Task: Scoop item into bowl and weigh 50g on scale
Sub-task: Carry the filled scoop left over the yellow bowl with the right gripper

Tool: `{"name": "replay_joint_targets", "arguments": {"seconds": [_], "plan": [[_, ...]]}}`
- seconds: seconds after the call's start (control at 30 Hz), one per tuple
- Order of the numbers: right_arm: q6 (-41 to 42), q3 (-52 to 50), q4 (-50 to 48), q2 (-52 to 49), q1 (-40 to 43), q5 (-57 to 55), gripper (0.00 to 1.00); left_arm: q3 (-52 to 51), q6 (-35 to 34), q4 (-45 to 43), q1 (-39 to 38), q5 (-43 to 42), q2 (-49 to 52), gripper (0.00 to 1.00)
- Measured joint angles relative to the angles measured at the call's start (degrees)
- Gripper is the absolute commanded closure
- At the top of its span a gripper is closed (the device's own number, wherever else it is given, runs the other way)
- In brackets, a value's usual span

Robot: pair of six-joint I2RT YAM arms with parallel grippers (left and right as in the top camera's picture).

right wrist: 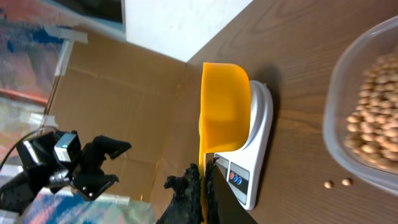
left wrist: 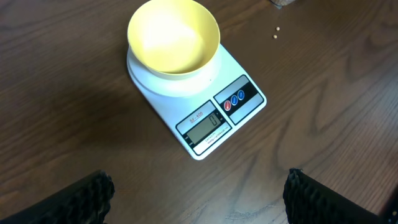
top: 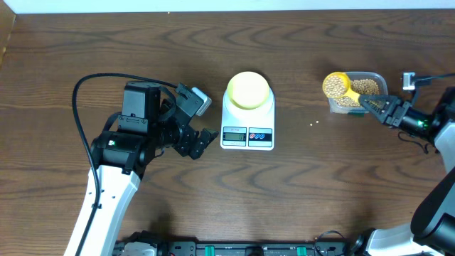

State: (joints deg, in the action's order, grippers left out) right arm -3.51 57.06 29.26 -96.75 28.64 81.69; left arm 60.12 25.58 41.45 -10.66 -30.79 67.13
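1. Centrally in the overhead view, the scale [top: 247, 134] is seen flat on the wooden table [top: 106, 43]. The bowl [top: 248, 90] is set on its platform, and open wood is left on every side.
2. The left gripper [left wrist: 199, 208] is held left of the scale and apart from it. Its fingers [left wrist: 81, 199] are spread wide at the lower corners of the left wrist view, with only bare table between them.
3. At the upper right of the overhead view, a clear tub [top: 375, 80] holding beans [top: 366, 87] is placed well apart from the scale.
4. The scoop [top: 335, 85], heaped with beans, is seen at the tub's left end. Whether it touches the rim cannot be told.
5. The scoop's handle is pinched by the right gripper [top: 367, 102], whose fingers are pressed together on it.
6. A few stray beans [top: 313, 123] are scattered on the open wood between scale and tub.
7. In the right wrist view only the scoop's outer shell is shown, so its load is hidden. Part of the scale is covered behind it, and the tub is cut off by the right edge.
8. In the left wrist view the fingers are cut off by the lower edge, and the bowl's bare inside is shown.
9. What looks like a zero is shown on the display [left wrist: 207, 124]; the print above it is too small to read.
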Motion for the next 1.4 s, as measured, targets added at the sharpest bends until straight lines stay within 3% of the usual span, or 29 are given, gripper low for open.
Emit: {"name": "replay_joint_targets", "arguments": {"seconds": [0.37,0.8,1.4], "plan": [[2.16,-0.02,-2.91,0.00,-6.67,-1.42,0.99,0.00,0.00,0.00,-0.02,0.00,0.00,0.11],[14.58,-0.02,-16.55,0.00,-14.62,-4.79,0.99,0.00,0.00,0.00,0.00,0.00,0.00,0.11],[25.81,-0.02,-24.17,0.00,-24.79,-13.38,0.99,0.00,0.00,0.00,0.00,0.00,0.00,0.11]]}}
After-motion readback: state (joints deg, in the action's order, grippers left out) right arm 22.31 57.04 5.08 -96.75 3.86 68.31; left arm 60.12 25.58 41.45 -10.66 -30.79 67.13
